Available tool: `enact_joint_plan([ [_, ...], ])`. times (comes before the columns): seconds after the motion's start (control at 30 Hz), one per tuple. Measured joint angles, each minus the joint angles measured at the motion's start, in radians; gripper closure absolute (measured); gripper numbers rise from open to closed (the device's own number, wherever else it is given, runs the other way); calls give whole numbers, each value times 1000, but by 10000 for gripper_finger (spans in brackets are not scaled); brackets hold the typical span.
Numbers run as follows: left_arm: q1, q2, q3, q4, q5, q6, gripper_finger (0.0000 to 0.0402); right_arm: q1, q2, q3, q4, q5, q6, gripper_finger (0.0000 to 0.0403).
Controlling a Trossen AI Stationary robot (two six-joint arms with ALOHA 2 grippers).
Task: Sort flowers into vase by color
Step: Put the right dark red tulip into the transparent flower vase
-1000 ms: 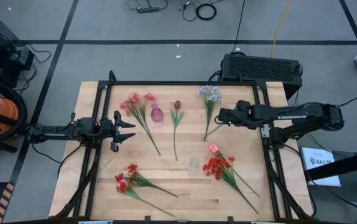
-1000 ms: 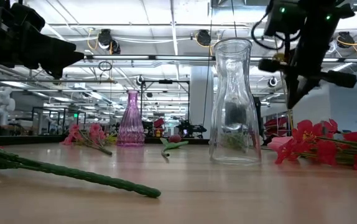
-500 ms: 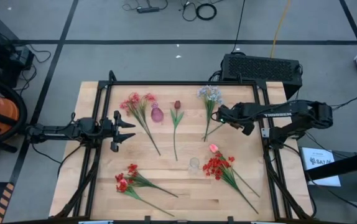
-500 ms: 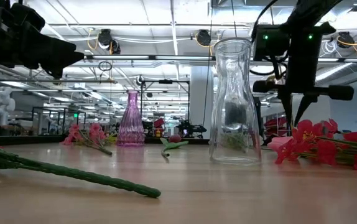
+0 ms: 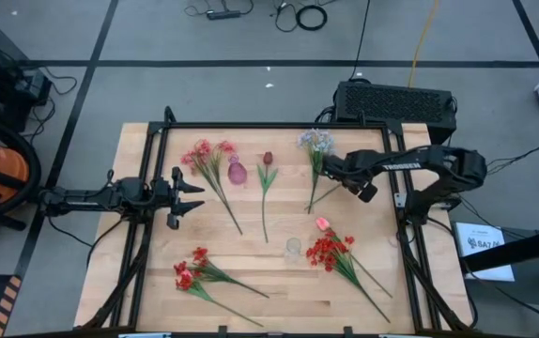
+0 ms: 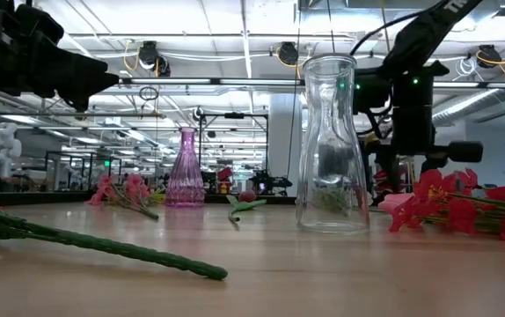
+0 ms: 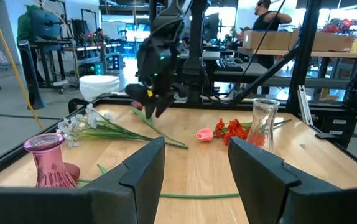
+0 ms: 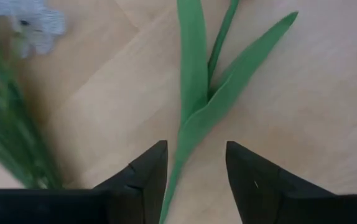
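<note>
The flowers lie flat on the wooden table. Pink sprays, a maroon tulip and a pale blue-white sprig lie at the far side. A pink bud and two red clusters lie nearer. My right gripper is open and empty, low over a second tulip's stem and tipped down. Its wrist view shows that tulip's green leaves beyond the fingers and the sprig to one side. My left gripper waits open at the table's left.
A pink vase stands upright between the pink sprays and the tulip. A clear glass vase stands beside the right red cluster and shows large in the low view. A black frame rims the table. Bare wood lies at the middle.
My right gripper has gone down toward the table and a little toward the table's left edge, tipping downward over a second tulip's stem. It has opened. The flowers and vases have not moved.
</note>
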Motion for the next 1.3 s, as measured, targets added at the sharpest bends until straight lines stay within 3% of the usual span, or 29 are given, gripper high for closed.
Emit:
enact_joint_plan([
  [0.5,0,0,0,0,0,0,217,-191,78,0,32,-81,-221,282],
  [0.63,0,0,0,0,0,0,217,-208,131,7,52,-131,-281,294],
  [0.8,0,0,0,1,0,0,217,-189,143,8,65,-111,-288,331],
  [1.0,0,1,0,0,0,0,217,-183,92,-1,68,-83,-290,394],
  [1.3,0,1,0,0,0,0,217,-172,-41,-6,61,-51,-399,399],
])
